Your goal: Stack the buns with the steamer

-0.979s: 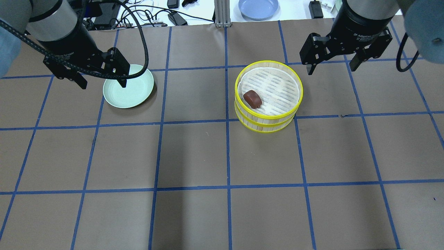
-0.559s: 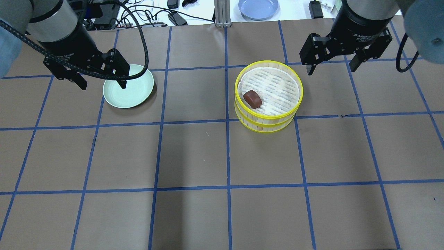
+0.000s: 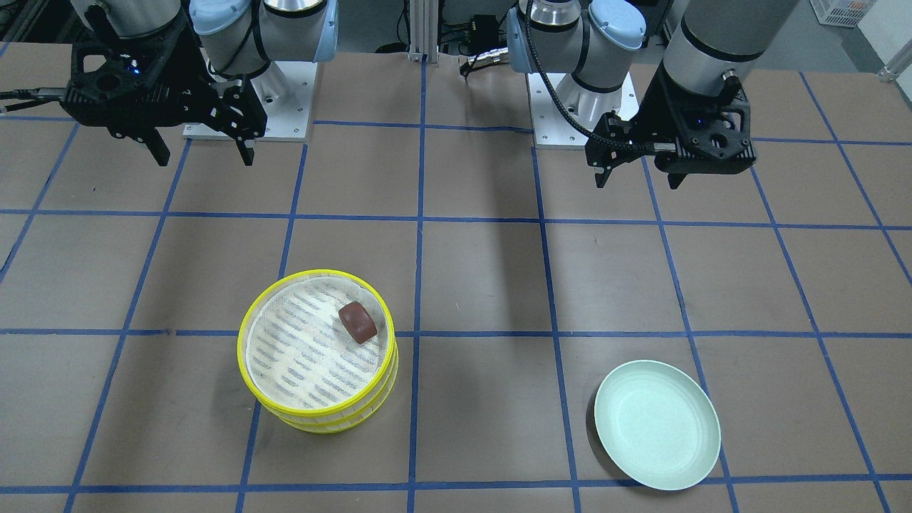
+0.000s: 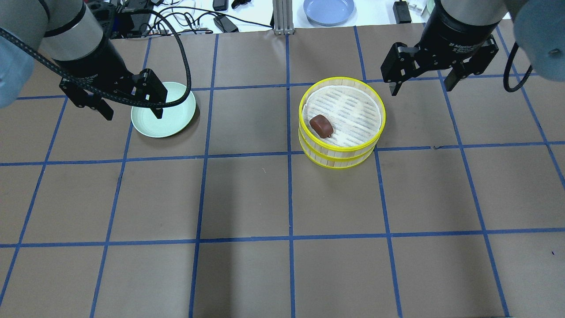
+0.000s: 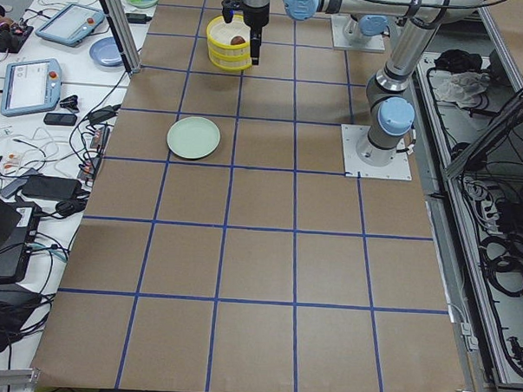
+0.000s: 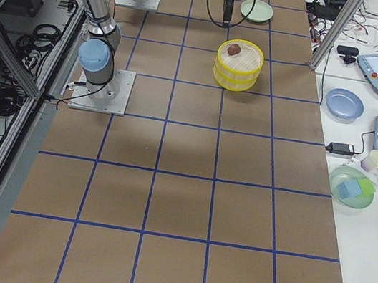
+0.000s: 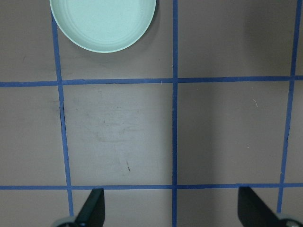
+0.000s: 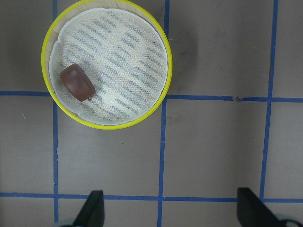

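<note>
Since a second ago the left gripper (image 4: 133, 116) has slid a little toward the steamer side and lower in the overhead view; the right gripper (image 4: 420, 90), the steamer, the bun and the plate sit as they did.

Starting nearest the robot, we see both grippers hanging above the brown paper table (image 4: 282, 198), close to the arm bases in the front-facing view; the left gripper has its jaws spread wide with nothing between them, and its wrist camera shows only bare paper and blue tape lines between the fingers; the right gripper is likewise spread wide and holds nothing.

Farther out, ahead of the right gripper, stands the yellow-rimmed steamer (image 4: 340, 157), two tiers stacked one on the other, the top one lined with a white striped cloth; the dark reddish-brown bun (image 4: 321, 126) lies on that cloth, close to the rim on the side toward the robot and its left arm; it is the only bun we can make out. Ahead of the left gripper, well apart from the steamer, the pale green plate (image 4: 174, 126) rests flat on the paper.

Farthest off, past the table's edge, a blue plate (image 4: 329, 9) sits on the white bench.
</note>
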